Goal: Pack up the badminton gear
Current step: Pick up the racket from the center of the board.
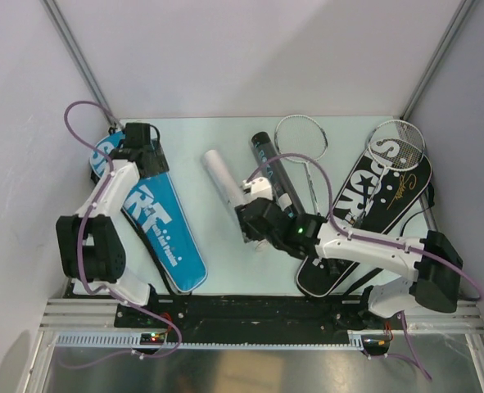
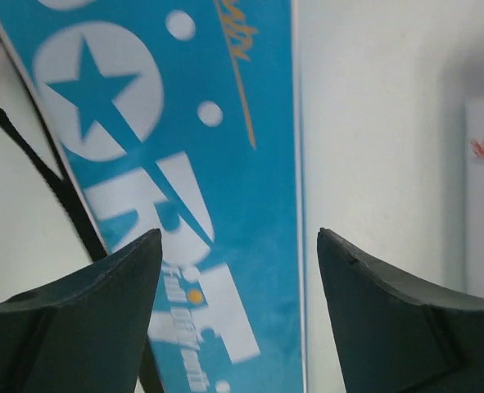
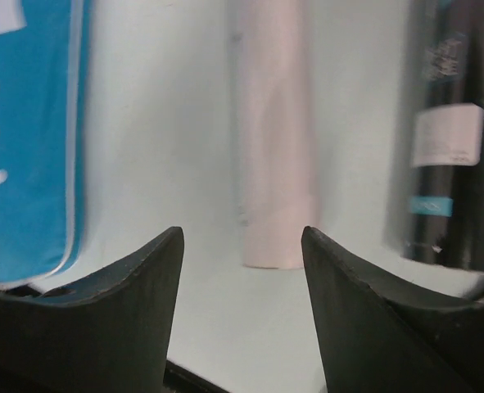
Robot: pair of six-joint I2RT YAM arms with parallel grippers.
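A blue "SPORT" racket cover (image 1: 164, 225) lies at the left of the table, and my left gripper (image 1: 147, 164) hovers over its far end. In the left wrist view the jaws (image 2: 240, 237) stand open with only the blue cover (image 2: 184, 164) below them. A white tube (image 1: 221, 180) and a black tube (image 1: 270, 168) lie mid-table. My right gripper (image 1: 247, 214) is at the white tube's near end, open and empty (image 3: 242, 237), facing the white tube (image 3: 274, 139). Two silver rackets (image 1: 303, 135) (image 1: 397, 143) lie at the back, one on the black cover (image 1: 373, 205).
Grey walls with metal posts close in the table's back and sides. A metal rail (image 1: 225, 315) with the arm bases runs along the near edge. The black tube (image 3: 454, 139) is right of my right gripper, the blue cover (image 3: 29, 139) to its left.
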